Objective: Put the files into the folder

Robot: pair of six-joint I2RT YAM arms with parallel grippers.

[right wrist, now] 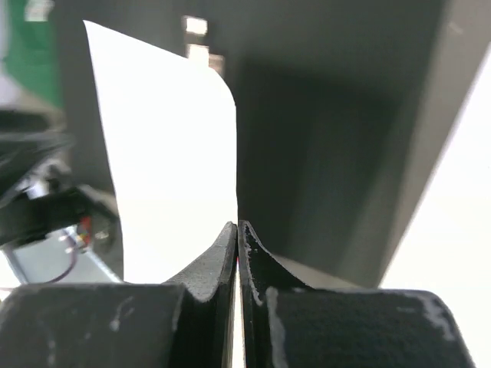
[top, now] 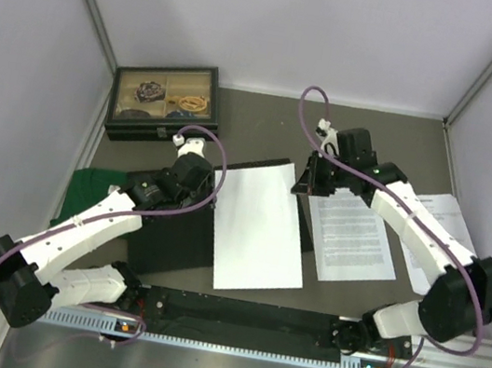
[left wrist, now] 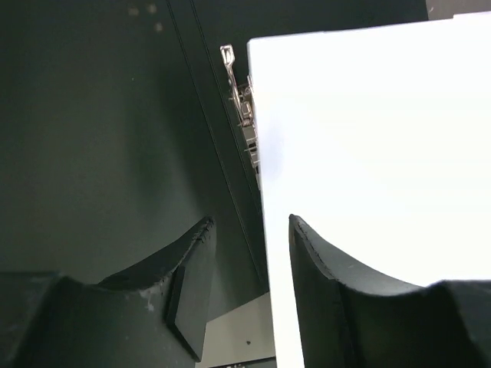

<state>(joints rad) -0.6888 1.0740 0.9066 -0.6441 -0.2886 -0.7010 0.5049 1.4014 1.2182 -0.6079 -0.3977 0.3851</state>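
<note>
A thin, smooth, blank white sheet hangs from the right hand above the right half of the open folder, which rests in the middle of the grey table. The folder's inside is matt black, and a small shiny metal clip sits along its spine, just beside the sheet's left edge. The right hand has its dark, scuffed fingers pressed together on the sheet's edge near the far right corner, where the paper curls upward. The left hand hovers over the folder's spine with its fingers apart, gripping nothing. Right of the folder, two more sheets printed with lines of small black text lie flat on the table, one partly hidden under the right arm. A crumpled green cloth lies left of the folder, and a black box with a glass lid stands at the far left.
</note>
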